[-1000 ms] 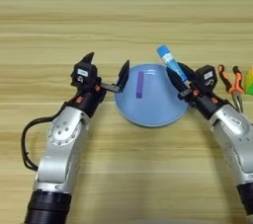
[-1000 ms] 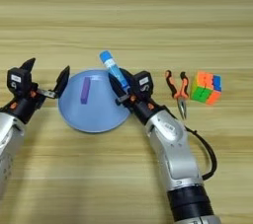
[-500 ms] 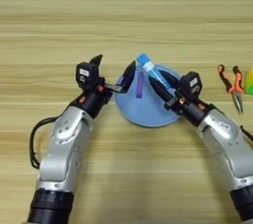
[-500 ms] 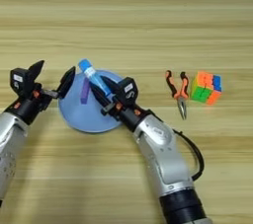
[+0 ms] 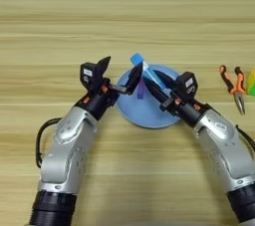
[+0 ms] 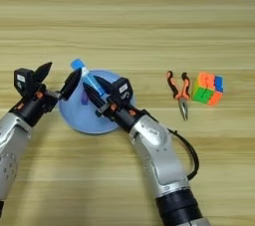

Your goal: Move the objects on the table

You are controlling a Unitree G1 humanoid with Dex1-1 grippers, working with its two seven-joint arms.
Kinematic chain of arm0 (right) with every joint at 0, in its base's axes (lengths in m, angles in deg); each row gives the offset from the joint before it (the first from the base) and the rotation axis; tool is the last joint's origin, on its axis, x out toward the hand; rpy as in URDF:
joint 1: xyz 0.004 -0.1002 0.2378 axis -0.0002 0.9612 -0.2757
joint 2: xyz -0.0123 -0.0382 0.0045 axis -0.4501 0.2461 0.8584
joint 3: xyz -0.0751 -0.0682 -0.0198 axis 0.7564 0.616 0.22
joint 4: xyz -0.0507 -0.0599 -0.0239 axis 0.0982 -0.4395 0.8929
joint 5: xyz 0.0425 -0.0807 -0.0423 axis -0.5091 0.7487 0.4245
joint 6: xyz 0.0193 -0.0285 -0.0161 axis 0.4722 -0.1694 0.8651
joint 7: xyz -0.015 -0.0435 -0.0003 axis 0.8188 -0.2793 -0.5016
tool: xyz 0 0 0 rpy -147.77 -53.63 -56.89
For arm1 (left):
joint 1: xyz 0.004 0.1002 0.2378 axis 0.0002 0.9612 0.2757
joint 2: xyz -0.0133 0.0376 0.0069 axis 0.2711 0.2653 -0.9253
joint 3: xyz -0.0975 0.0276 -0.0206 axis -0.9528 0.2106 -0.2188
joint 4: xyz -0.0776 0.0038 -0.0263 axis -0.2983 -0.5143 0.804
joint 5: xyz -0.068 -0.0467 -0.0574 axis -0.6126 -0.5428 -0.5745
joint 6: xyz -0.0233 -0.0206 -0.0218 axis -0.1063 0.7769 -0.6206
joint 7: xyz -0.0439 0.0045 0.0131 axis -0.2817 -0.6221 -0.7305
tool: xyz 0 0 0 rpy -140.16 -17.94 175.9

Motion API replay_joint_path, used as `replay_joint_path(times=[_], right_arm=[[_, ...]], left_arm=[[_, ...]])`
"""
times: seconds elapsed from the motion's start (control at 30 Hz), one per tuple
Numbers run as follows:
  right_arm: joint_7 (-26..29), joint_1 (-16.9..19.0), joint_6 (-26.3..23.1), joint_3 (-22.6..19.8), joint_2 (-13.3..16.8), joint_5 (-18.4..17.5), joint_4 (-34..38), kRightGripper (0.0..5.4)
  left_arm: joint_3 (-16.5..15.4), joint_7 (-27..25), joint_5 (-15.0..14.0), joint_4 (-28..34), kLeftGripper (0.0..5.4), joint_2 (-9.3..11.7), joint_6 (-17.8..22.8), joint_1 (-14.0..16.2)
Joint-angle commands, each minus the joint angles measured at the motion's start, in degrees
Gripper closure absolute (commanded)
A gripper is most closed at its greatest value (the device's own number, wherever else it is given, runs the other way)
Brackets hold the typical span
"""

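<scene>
Two grippers over your plate (image 5: 149, 115): right gripper (image 5: 153, 81) clamps blue tube (image 6: 85, 74); left gripper (image 5: 119, 70) spread, empty.

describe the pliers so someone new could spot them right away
Start at the round blue plate in the middle of the wooden table and look to its right. The pliers lie flat there, beside the coloured puzzle cube: orange-and-black handles, with metal jaws pointing toward the robot.

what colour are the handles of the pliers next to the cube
Orange with black trim on the pliers, beside the cube; clearest in the right eye view.
</scene>
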Motion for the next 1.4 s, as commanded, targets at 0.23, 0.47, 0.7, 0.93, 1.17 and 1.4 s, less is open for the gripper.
replay_joint_path(times=[0.23, 0.47, 0.7, 0.93, 1.17, 1.4], right_arm=[[1.5, -1.9, 1.8, 2.9, -0.8, 0.6, 2.3, 3.97], [2.5, -1.2, 2.8, 4.6, -0.6, 0.9, 2.4, 3.97], [3.6, -0.4, 4.1, 5.5, -0.4, 1.3, 1.1, 3.97], [4.0, -0.5, 4.6, 5.6, -0.4, 1.2, 0.7, 3.97], [3.9, -0.4, 4.5, 5.7, -0.5, 1.0, 1.2, 3.97], [3.8, -0.5, 4.4, 5.2, -0.3, 0.9, 1.5, 3.97]], left_arm=[[-0.3, -1.2, -2.2, -0.6, 0.0, -0.5, 2.5, -1.3], [-0.5, -1.1, -3.4, 0.0, 0.0, -0.5, 3.5, -1.1], [-0.4, -0.8, -3.9, 0.2, 0.0, -0.4, 3.7, -1.0], [-1.6, -2.1, -8.6, 1.0, 0.0, -1.0, 6.2, -1.1], [-2.6, -1.5, -9.0, 0.7, 0.0, -0.8, 7.1, -1.4], [-3.2, -1.4, -9.2, 0.5, 0.23, -1.0, 6.9, -1.4]])
